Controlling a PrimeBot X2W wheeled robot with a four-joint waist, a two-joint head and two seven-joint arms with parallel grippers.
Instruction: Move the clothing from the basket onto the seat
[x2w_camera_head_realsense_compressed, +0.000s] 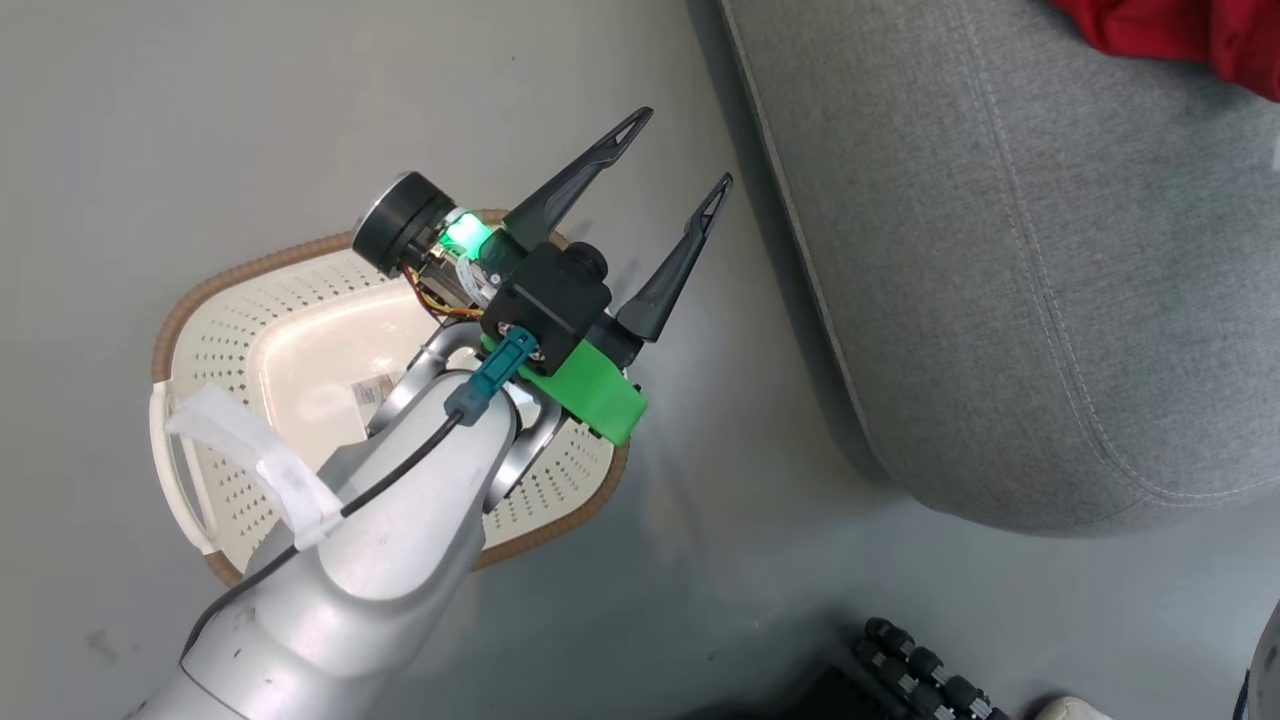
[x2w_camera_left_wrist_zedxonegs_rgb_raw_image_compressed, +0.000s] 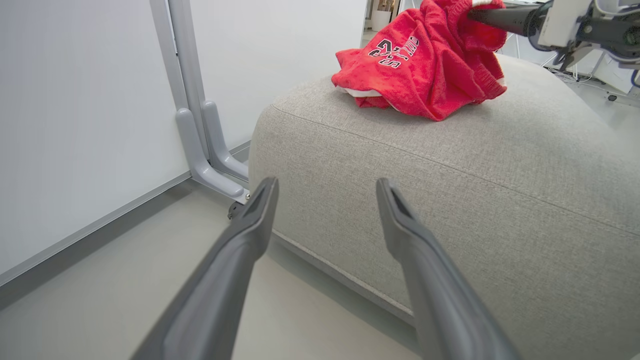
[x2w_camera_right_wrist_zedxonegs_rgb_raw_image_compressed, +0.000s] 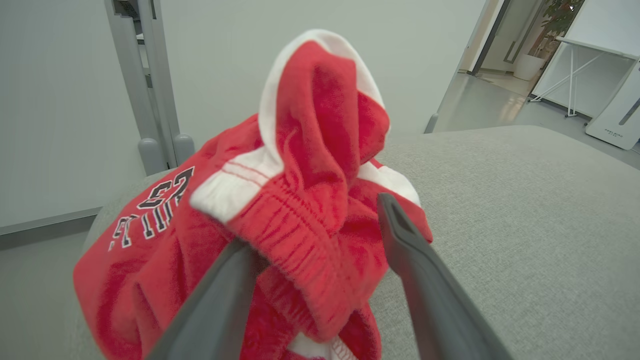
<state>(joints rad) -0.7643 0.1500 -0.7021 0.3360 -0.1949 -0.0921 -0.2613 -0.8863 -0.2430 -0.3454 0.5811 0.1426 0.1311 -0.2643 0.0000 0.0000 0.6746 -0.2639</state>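
The robot's pale left forearm reaches up the head view, and the left claw (x2w_camera_head_realsense_compressed: 681, 147) hangs above the far rim of the cream perforated plastic basket (x2w_camera_head_realsense_compressed: 230, 270) with its two long dark fingers spread wide and nothing between them. The basket sits on the smooth grey floor (x2w_camera_head_realsense_compressed: 120, 120), its brown woven-look rim and one white side handle showing, and its bare cream bottom carries a small paper label (x2w_camera_head_realsense_compressed: 375, 392).

Just beyond the basket, apart from it, stands the large grey fabric-upholstered seat (x2w_camera_head_realsense_compressed: 1000, 250) with its stitched seam. In the left wrist view the left claw (x2w_camera_left_wrist_zedxonegs_rgb_raw_image_compressed: 327, 184) points at the seat's (x2w_camera_left_wrist_zedxonegs_rgb_raw_image_compressed: 450, 175) rounded side.

The clothing (x2w_camera_left_wrist_zedxonegs_rgb_raw_image_compressed: 425, 65), red basketball garments with white trim and black-and-white lettering, lies bunched on the seat's top, near its far edge. The right claw (x2w_camera_right_wrist_zedxonegs_rgb_raw_image_compressed: 312, 222) is over it, fingers standing apart, with a peaked fold of the red cloth (x2w_camera_right_wrist_zedxonegs_rgb_raw_image_compressed: 310, 150) rising between them and hiding the tip of one finger.

Behind the seat (x2w_camera_right_wrist_zedxonegs_rgb_raw_image_compressed: 525, 200) stand a white wall panel (x2w_camera_left_wrist_zedxonegs_rgb_raw_image_compressed: 75, 100) and a grey metal post (x2w_camera_left_wrist_zedxonegs_rgb_raw_image_compressed: 185, 75).
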